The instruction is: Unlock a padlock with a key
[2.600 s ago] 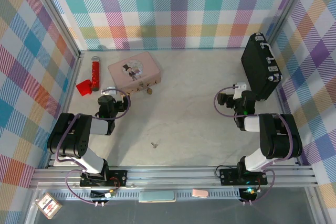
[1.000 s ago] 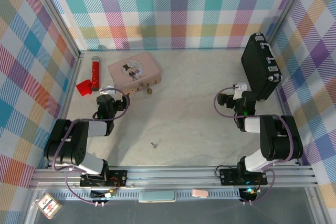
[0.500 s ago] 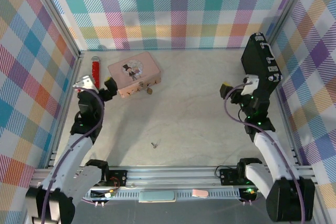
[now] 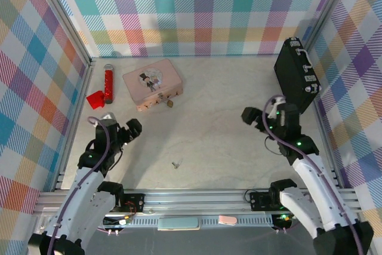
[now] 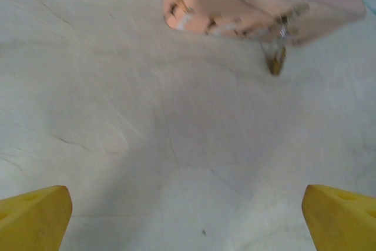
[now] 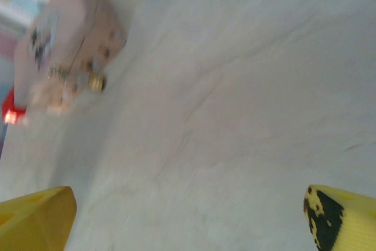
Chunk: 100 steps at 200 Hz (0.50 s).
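Note:
The padlock [image 4: 170,103] is a tiny brass piece hanging at the front edge of the pink box [image 4: 153,82]. The left wrist view has the padlock [image 5: 276,62] under the pink box [image 5: 264,4], far ahead of my fingers. It appears blurred at the upper left of the right wrist view, as the padlock [image 6: 96,82] beside the pink box [image 6: 64,45]. The key [image 4: 175,163] lies flat on the table near the front middle. My left gripper [image 4: 119,123] hovers open, left of the key. My right gripper [image 4: 262,113] hovers open at the right. Nothing sits between either pair of yellow fingertips [image 5: 32,213] [image 6: 343,216].
A black case [image 4: 295,76] leans against the right wall. A red tube [image 4: 109,82] and a red cap [image 4: 95,100] lie by the left wall. Plaid walls close in the table on three sides, and a metal rail [image 4: 197,198] runs along the near edge.
Both arms have unfolded from their rest pose. In the last half second the left gripper came nearer and rightward, and the right gripper shifted slightly left. Padlock and key have not moved.

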Each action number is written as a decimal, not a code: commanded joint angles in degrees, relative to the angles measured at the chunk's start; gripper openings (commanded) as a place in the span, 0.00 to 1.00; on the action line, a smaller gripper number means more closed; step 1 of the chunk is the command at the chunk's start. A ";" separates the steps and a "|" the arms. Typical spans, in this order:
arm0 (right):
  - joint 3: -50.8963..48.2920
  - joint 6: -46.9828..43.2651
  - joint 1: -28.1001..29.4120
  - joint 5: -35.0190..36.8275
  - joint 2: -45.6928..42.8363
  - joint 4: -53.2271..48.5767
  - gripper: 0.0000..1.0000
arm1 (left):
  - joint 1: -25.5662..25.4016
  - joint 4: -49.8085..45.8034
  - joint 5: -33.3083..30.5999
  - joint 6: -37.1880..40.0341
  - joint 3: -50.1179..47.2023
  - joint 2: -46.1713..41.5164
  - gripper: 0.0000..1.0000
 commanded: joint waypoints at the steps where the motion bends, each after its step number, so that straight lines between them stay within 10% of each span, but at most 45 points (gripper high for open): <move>1: 2.08 5.40 7.90 2.52 4.50 -1.37 0.97 | -2.01 1.44 4.49 2.88 -0.71 -0.71 1.00; 100: 20.72 12.87 36.27 1.53 41.51 -3.03 0.74 | -3.94 4.48 2.12 3.64 -7.31 -13.29 1.00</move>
